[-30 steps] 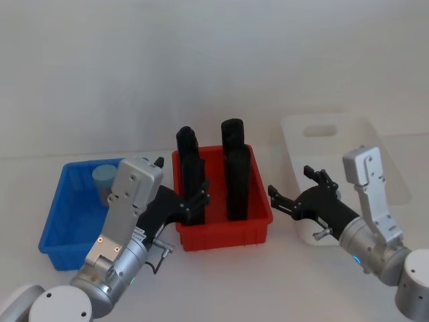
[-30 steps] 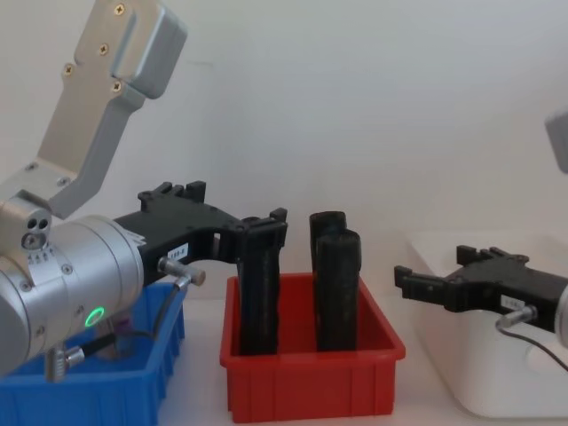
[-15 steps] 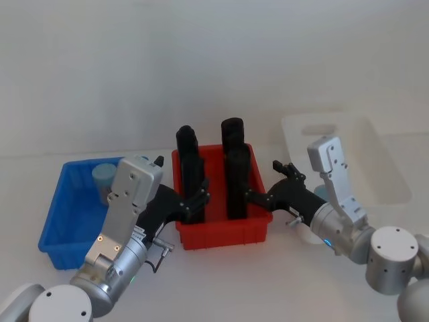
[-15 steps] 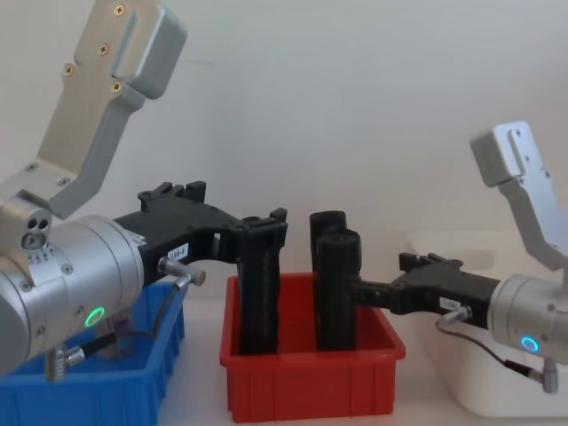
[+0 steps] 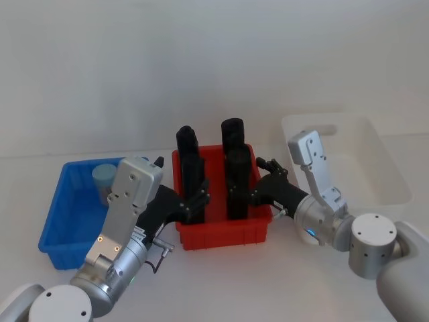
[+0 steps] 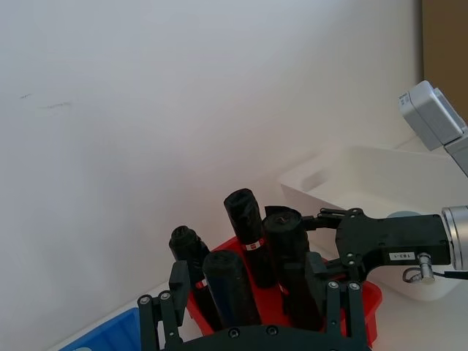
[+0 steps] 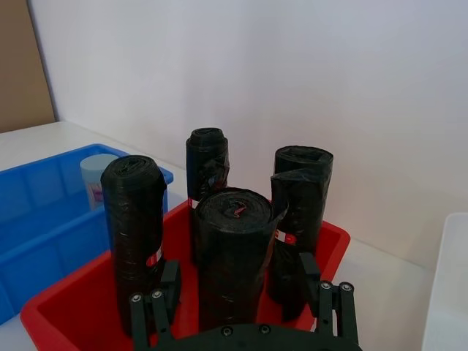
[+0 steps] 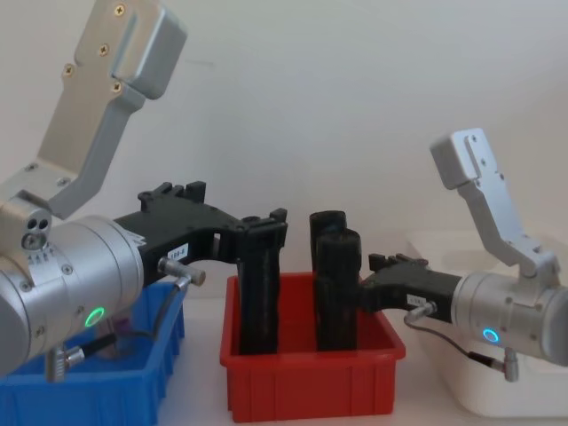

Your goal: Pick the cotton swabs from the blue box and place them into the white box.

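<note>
Swabs (image 5: 103, 177): 1 tub sits at the back of your blue box (image 5: 59, 221), untouched. Your right gripper (image 5: 258, 186), fingers spread and empty, reaches over the red bin (image 5: 224, 231) from the white box (image 5: 375, 168) side. Left gripper (image 5: 194, 201) hangs open beside the rolls (image 7: 235, 252).

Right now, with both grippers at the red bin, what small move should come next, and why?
Probably move the right gripper further in around the black roll, then close it. The cotton swabs stand in the blue box's far corner, ungrasped, while both open grippers point at the black rolls in the red bin.
</note>
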Controlling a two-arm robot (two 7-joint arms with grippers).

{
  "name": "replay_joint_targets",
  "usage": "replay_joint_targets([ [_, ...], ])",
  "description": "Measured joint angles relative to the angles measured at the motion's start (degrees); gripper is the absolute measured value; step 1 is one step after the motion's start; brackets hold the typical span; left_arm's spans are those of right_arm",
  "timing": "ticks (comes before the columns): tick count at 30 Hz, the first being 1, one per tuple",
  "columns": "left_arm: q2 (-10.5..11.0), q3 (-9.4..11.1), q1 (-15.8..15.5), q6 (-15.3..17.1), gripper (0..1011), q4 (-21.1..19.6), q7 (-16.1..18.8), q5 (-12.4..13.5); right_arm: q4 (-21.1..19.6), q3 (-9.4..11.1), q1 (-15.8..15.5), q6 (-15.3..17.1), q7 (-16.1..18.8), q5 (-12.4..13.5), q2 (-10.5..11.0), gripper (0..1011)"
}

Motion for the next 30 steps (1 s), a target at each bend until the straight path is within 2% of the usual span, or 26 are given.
replay_joint_targets([
  [9, 0.0, 0.0, 0.0, 0.0, 1004, 0.0, 0.0, 0.0, 8.81, -0.4, 5.04, -3.02, 1.0, -0.37, -1.95, 1000],
  [13, 0.0, 0.0, 0.0, 0.0, 1004, 0.0, 0.0, 0.0, 12.37, -0.46, 6.99, -4.5, 1.41, -0.41, -2.69, 931],
  [16, 0.0, 0.0, 0.0, 0.0, 1004, 0.0, 0.0, 0.0, 15.73, -0.4, 8.79, -5.68, 1.92, -0.36, -3.34, 838],
  [17, 0.0, 0.0, 0.0, 0.0, 1004, -0.01, 0.0, 0.0, 16.35, -0.38, 9.1, -5.98, 2.09, -0.34, -3.46, 838],
  [18, 0.0, 0.0, 0.0, 0.0, 1004, 0.0, 0.0, 0.0, 16.95, -0.36, 9.4, -6.24, 2.24, -0.3, -3.57, 785],
  [19, 0.0, 0.0, 0.0, 0.0, 1004, 0.0, 0.0, 0.0, 17.54, -0.34, 9.72, -6.47, 2.36, -0.26, -3.68, 785],
  [22, 0.0, 0.0, 0.0, 0.0, 1004, 0.0, 0.0, 0.0, 20.47, -0.18, 11.3, -7.63, 3.02, -0.01, -4.25, 677],
  [23, 0.0, 0.0, 0.0, 0.0, 1004, 0.0, 0.0, 0.0, 20.78, -0.16, 11.46, -7.86, 3.12, 0.03, -4.32, 677],
  [25, 0.0, 0.0, 0.0, 0.0, 1004, 0.0, 0.0, 0.0, 22.23, -0.08, 12.22, -8.5, 3.39, 0.1, -4.58, 547],
  [30, 0.0, 0.0, 0.0, 0.0, 1004, -0.01, 0.0, 0.0, 24.29, 0.2, 13.31, -9.75, 3.75, 0.28, -4.94, 488],
])
